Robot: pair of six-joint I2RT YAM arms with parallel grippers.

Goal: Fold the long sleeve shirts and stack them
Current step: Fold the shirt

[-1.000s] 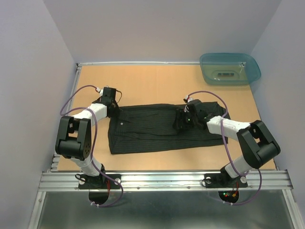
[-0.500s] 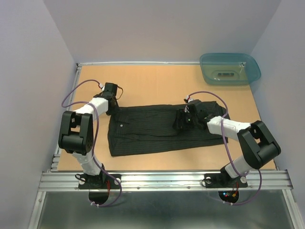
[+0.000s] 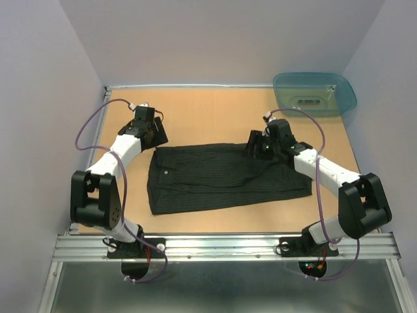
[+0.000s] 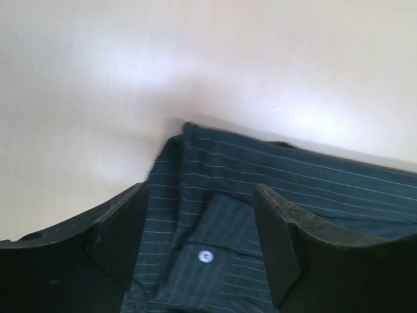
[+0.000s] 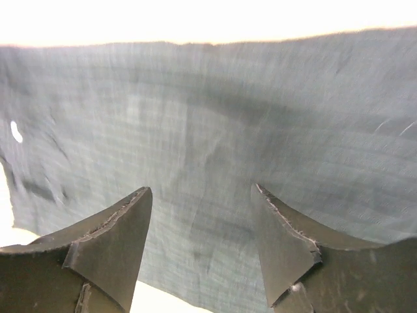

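The black pinstriped long sleeve shirt (image 3: 215,179) lies folded into a flat rectangle in the middle of the table. My left gripper (image 3: 155,138) hovers open at the shirt's far left corner. In the left wrist view the left gripper (image 4: 202,241) has the striped cloth (image 4: 293,176) and a pale button (image 4: 205,256) lying between its spread fingers, gripping nothing. My right gripper (image 3: 254,149) hangs open over the shirt's far edge, right of its middle. In the right wrist view the right gripper (image 5: 202,228) looks down on flat cloth (image 5: 215,117) and holds nothing.
A teal plastic tub (image 3: 315,93) stands at the far right corner of the table. Bare brown tabletop (image 3: 208,114) runs along the far side behind the shirt. White walls close in on the left, the right and the back.
My left gripper has opened, let go of the shirt's far left corner and risen straight up. My right gripper has moved from the shirt's middle to its far edge.
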